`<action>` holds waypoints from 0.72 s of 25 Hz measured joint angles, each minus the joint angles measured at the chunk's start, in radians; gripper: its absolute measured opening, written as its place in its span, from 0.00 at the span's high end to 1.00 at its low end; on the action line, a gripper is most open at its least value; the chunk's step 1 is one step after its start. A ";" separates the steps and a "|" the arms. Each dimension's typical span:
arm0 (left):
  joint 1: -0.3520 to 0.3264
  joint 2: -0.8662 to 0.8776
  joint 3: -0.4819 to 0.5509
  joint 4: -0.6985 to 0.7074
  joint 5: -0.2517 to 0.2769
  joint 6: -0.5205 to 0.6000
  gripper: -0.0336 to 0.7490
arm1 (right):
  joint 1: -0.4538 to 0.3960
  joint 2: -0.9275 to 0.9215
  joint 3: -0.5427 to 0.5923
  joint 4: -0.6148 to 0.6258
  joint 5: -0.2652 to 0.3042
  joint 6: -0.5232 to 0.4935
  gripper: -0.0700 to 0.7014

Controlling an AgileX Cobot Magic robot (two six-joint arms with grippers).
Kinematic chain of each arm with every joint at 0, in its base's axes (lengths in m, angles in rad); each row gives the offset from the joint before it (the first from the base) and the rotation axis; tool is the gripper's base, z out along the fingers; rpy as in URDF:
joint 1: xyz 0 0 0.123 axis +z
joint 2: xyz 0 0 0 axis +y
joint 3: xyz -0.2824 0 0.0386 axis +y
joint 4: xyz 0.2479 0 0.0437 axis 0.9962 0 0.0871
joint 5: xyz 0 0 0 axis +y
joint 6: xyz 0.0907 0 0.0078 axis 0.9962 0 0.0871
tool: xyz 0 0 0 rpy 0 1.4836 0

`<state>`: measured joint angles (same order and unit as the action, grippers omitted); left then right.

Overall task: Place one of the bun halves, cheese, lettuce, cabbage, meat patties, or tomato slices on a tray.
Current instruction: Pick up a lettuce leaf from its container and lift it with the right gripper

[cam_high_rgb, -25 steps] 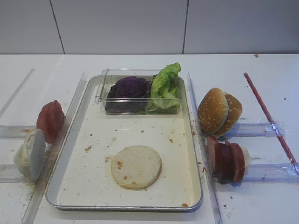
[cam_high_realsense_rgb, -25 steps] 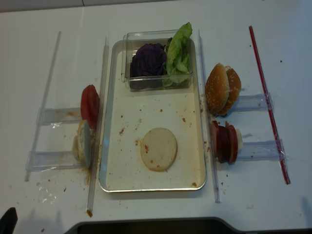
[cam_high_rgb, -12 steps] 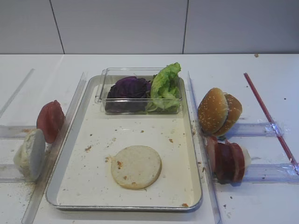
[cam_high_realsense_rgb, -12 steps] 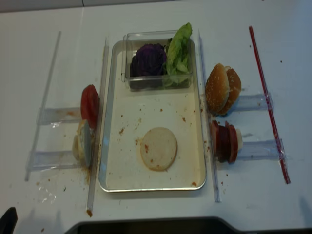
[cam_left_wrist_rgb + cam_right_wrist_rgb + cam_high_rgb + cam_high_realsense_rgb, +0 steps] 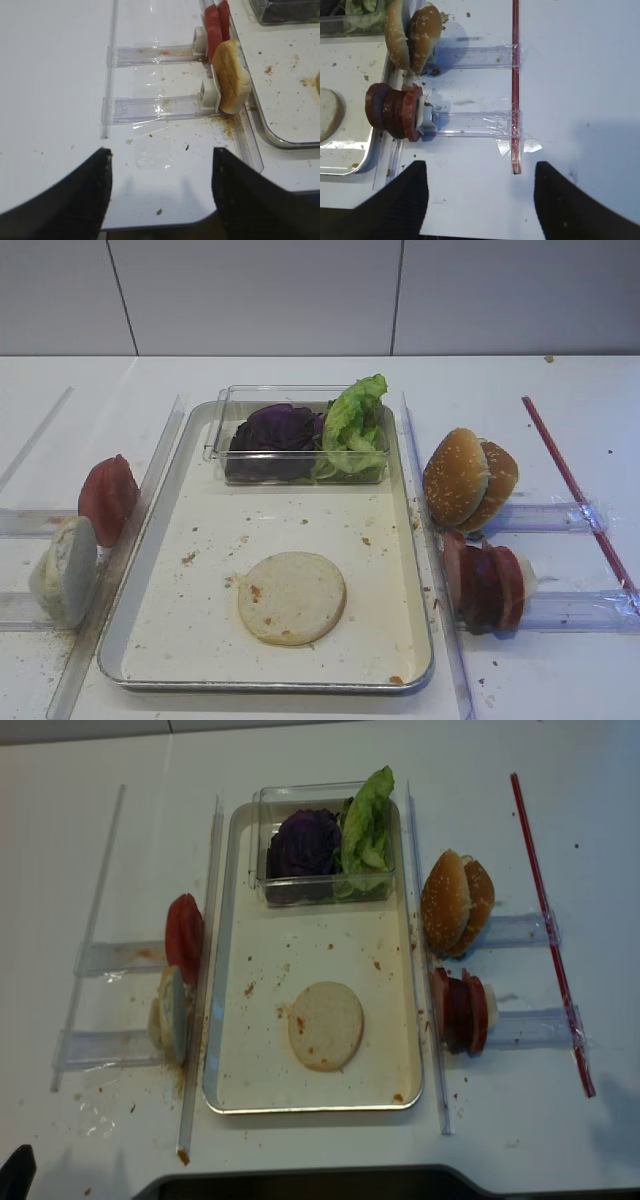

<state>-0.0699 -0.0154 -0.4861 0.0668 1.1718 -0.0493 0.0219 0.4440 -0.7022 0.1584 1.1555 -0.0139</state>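
Plainly, right gripper (image 5: 479, 200) is partly open, empty, nearest the upright bun halves (image 5: 412, 35), ahead-left of its fingers; left gripper (image 5: 159, 195) apparently open too.

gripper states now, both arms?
Left gripper: open, holding nothing.
Right gripper: open, holding nothing.

1 tray (image 5: 418, 570), 1 flat bun disc (image 5: 292, 597), 2 sesame bun halves (image 5: 468, 478), 1 cabbage (image 5: 278, 429), 1 lettuce (image 5: 355, 420).
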 joint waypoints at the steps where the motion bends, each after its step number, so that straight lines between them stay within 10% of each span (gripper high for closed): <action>1: 0.000 0.000 0.000 0.000 0.000 0.000 0.42 | 0.000 0.049 -0.029 0.002 0.002 0.000 0.26; 18: 0.000 0.000 0.000 0.000 0.000 0.000 0.42 | 0.000 0.804 -0.673 0.009 0.105 0.100 0.26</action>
<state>-0.0699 -0.0154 -0.4861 0.0668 1.1718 -0.0493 0.0219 1.2475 -1.3752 0.1670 1.2600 0.0862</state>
